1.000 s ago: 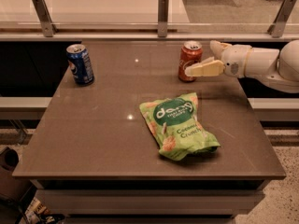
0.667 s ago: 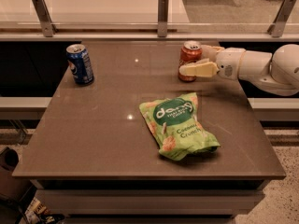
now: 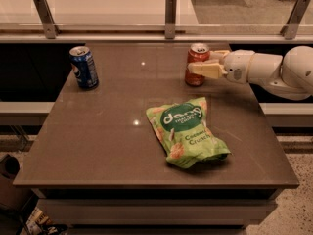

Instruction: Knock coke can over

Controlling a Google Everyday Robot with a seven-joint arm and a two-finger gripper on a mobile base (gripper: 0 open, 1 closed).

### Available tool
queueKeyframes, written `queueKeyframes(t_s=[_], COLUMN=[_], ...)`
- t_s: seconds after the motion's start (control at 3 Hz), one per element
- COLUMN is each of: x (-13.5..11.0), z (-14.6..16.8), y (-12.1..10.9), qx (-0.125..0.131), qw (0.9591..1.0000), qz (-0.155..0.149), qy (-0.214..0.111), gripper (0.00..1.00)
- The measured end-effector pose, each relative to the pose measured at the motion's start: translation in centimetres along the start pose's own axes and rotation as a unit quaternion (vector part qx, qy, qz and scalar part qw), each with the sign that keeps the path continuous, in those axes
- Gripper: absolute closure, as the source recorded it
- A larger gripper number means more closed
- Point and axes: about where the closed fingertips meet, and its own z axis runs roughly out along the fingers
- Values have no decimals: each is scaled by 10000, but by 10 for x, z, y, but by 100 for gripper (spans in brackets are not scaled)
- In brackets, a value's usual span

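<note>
The coke can [image 3: 196,58], orange-red with a silver top, stands upright near the back right of the brown table [image 3: 107,146]. My gripper [image 3: 203,61] reaches in from the right on a white arm [image 3: 274,71]. It is partly closed. The near finger [image 3: 208,69] lies across the can's right front, touching it. The far finger [image 3: 221,54] is behind the can's right side.
A blue soda can [image 3: 84,67] stands upright at the back left. A green snack bag [image 3: 186,131] lies flat on the table in front of the coke can. A railing with metal posts [image 3: 170,10] runs behind the table.
My gripper has moved left along the table and its near finger now overlaps the coke can. The can still stands upright in about the same spot.
</note>
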Motion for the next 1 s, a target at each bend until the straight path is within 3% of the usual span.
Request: queueKeyframes(t_s=[0.33, 0.67, 1.0], x=[0, -1, -1], z=[3, 5, 5], y=[2, 3, 3], qx=[-24, -47, -47], qw=[10000, 10000, 10000], qz=[0, 0, 0], qy=[-2, -3, -3], gripper=[88, 100, 100])
